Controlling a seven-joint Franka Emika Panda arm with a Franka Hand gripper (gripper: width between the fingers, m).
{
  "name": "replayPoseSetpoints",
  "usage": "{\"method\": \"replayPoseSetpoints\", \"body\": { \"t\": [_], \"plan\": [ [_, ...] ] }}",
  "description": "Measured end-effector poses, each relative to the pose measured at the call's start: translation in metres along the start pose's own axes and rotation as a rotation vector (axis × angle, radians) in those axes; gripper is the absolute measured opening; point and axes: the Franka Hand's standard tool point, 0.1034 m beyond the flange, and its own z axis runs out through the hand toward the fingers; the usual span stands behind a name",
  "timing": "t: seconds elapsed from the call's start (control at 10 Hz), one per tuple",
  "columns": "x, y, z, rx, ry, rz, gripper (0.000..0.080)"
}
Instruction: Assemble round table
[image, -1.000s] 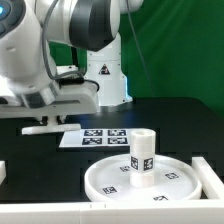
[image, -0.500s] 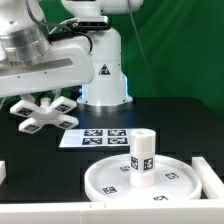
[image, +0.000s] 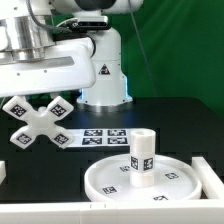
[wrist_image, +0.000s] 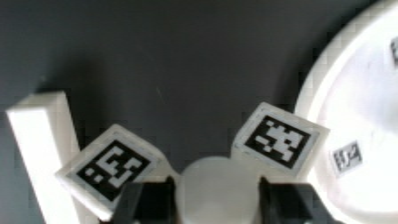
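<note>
End effector (image: 37, 100) is gripping the cross-shaped piece (image: 40, 122) aloft; the upright cylinder (image: 143, 152) is standing toward the table's (image: 175, 125) near-right corner.

At the exterior view's left, the arm's gripper (image: 41, 104) holds a white plastic cross-shaped piece (image: 42, 123) in the air above the black table (image: 190, 125). At the exterior view's right, a short thick white cylinder (image: 143, 152) stands upright in the middle of the large round rimmed white disc (image: 101, 184).
</note>
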Motion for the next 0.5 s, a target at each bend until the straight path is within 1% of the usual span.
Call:
{"method": "replayPoseSetpoints", "body": {
  "t": [0.1,0.2,0.3,0.4,0.5],
  "plan": [
    [0.005,0.007,-0.003,-0.04,0.079,-0.01,0.0212],
    [0.002,0.015,-0.002,-0.077,0.127,-0.015,0.0212],
    [0.001,0.02,-0.003,-0.109,0.156,-0.031,0.0212],
    [0.001,0.027,-0.006,-0.147,0.198,-0.039,0.0212],
    [0.0,0.024,-0.002,-0.136,0.183,-0.039,0.0212]
  ]
}}
